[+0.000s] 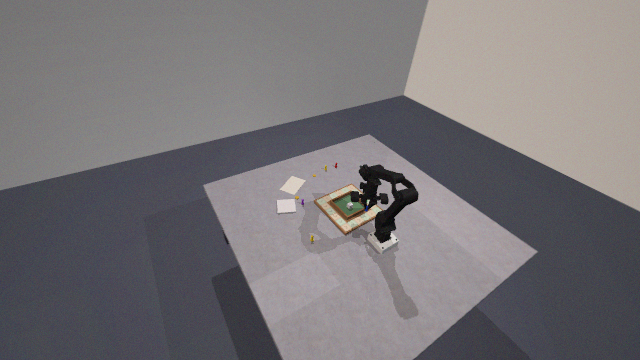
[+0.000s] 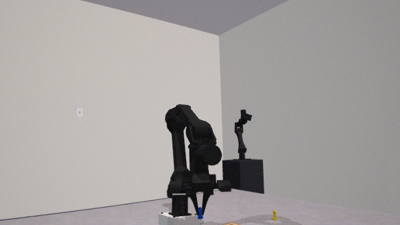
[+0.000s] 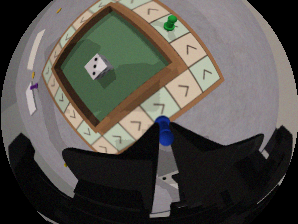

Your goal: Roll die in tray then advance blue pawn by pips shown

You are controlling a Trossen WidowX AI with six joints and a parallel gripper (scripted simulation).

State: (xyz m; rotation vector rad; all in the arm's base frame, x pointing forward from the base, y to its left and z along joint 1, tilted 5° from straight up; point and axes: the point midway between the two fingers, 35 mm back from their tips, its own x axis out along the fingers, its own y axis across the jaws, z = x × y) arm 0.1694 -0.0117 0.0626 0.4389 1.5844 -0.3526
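Observation:
My gripper [image 1: 367, 205] [image 2: 200, 212] [image 3: 162, 127] is shut on the blue pawn [image 1: 366, 208] [image 2: 200, 213] [image 3: 165, 135], which hangs upright between the fingertips. It is low, by the board's robot-side row; the exact gap below it cannot be told. The board [image 1: 329, 214] [image 3: 190, 49] has arrowed squares around the green tray [image 1: 340, 202] [image 3: 125, 37]. The white die [image 1: 350, 205] [image 3: 96, 66] lies in the tray, a face with three pips turned to the wrist camera. The fingers hide some squares in the wrist view.
A green pawn [image 3: 171, 23] stands on the board. A yellow pawn [image 1: 312, 239] [image 2: 274, 215] and a purple pawn [image 1: 302, 202] [image 3: 34, 86] are on the table, near two white sheets [image 1: 292, 185] [image 1: 286, 206]. Another yellow pawn [image 1: 325, 168] and a red pawn [image 1: 336, 165] are farther back.

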